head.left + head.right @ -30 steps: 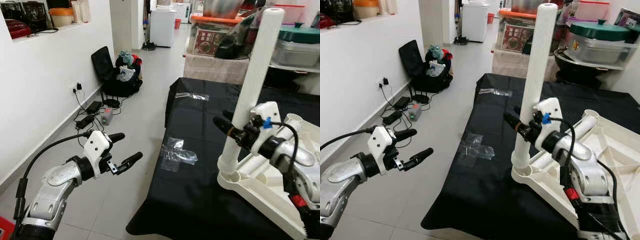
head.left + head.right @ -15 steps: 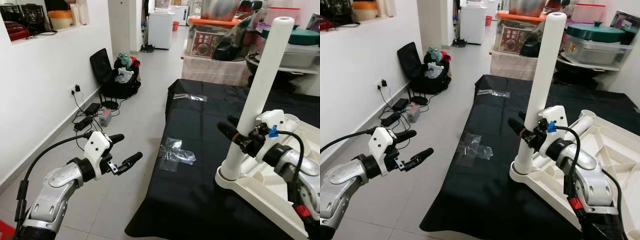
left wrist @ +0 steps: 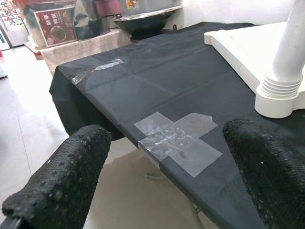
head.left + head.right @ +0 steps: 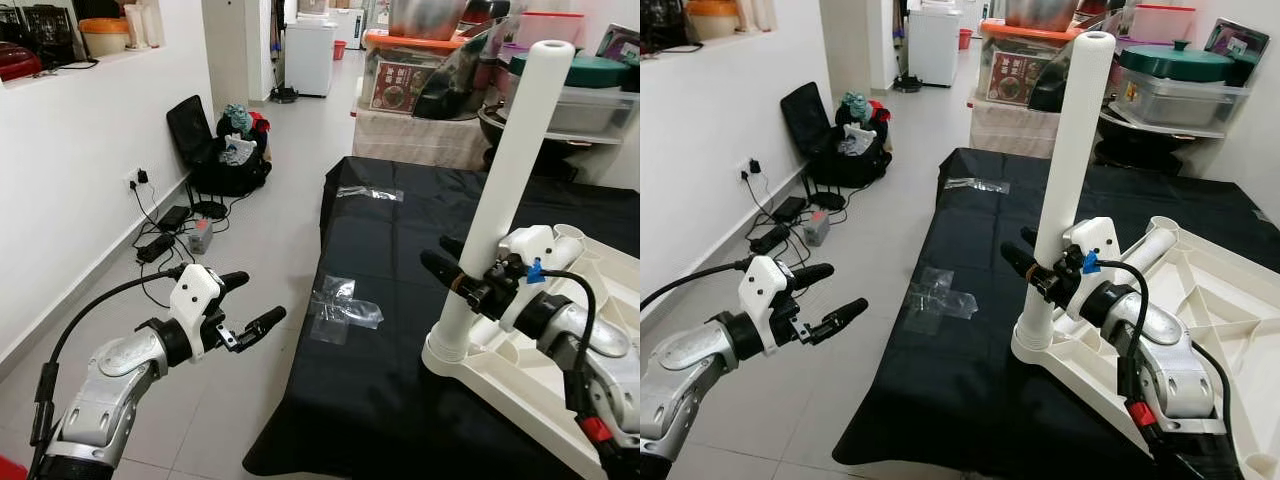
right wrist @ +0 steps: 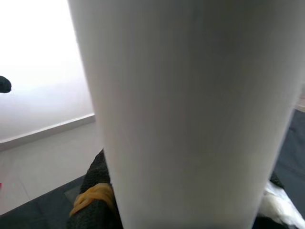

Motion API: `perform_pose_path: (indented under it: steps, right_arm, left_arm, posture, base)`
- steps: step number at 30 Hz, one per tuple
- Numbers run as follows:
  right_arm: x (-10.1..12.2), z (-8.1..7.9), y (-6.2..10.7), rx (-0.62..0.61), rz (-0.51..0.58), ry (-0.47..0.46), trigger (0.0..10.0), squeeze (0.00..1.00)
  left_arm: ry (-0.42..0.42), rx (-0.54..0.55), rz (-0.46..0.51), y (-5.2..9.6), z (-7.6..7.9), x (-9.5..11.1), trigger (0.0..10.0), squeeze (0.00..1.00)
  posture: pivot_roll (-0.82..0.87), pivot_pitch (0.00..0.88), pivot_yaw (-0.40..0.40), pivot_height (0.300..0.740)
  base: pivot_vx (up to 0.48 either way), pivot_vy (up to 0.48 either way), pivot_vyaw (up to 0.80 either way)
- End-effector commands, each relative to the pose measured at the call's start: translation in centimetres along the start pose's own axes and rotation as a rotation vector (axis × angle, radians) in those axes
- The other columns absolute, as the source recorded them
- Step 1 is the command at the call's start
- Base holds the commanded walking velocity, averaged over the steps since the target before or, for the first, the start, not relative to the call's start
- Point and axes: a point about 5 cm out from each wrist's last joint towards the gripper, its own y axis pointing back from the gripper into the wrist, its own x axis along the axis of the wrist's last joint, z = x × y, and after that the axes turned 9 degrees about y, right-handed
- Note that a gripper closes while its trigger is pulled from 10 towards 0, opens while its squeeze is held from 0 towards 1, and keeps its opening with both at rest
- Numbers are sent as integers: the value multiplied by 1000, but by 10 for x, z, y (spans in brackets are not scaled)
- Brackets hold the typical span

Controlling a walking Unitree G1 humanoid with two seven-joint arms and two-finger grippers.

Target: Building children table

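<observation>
Right claw: pinching the white table leg low on its length, one black finger on each side; in the right wrist view the leg sits right against the camera.
Table leg: upright, leaning slightly toward 1 o'clock, its ribbed foot seated in the corner socket of the upturned white tabletop.
Tabletop: lies underside up on the black-covered worktop, at 4 o'clock in the head views, its near corner close to the worktop's front edge.
Left claw: spread wide and holding nothing, hanging over the floor at 8 o'clock, well apart from the worktop; its wrist view looks between the two black fingers at the worktop's edge.
Tape: clear crossed strips stuck at the worktop's left edge, between the left claw and the leg's foot; a second clear strip lies at the far end of the cloth.
Change since a second ago: the whole view has shifted, so the camera moved; the right claw keeps its grip on the leg at much the same height, the left claw stays spread in the same pose.
</observation>
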Motion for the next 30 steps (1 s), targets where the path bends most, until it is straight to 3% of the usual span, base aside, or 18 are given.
perform_pose_path:
  steps: [1,8,10,14,18,30]
  right_arm:
    - [-26,-20,-1,97,-85,-142,0,0]
    - [-23,-45,1,196,-31,-294,0,0]
    - [-23,-45,1,196,-31,-294,0,0]
    - [-24,-64,5,249,-17,-360,0,0]
    - [-28,-71,4,251,-23,-355,0,0]
    - [-33,-62,-3,291,-71,-253,0,0]
  left_arm:
    - [33,0,2,1,2,-2,10000,0]
    - [59,2,1,1,1,-2,10000,0]
    - [59,2,1,1,1,-2,10000,0]
    - [71,2,-3,1,1,-3,10000,0]
    - [70,4,-8,-1,1,-4,10000,0]
    - [59,21,-27,-1,-2,-7,10000,0]
  posture:
    - [85,0,-67,740]
    - [79,0,-62,740]
    - [79,0,-62,740]
    - [74,0,-57,740]
    - [73,0,-53,740]
    - [88,0,-68,740]
  base:
    - [0,0,0]
    - [0,0,0]
    - [0,0,0]
    - [0,0,0]
    - [0,0,0]
    - [0,0,0]
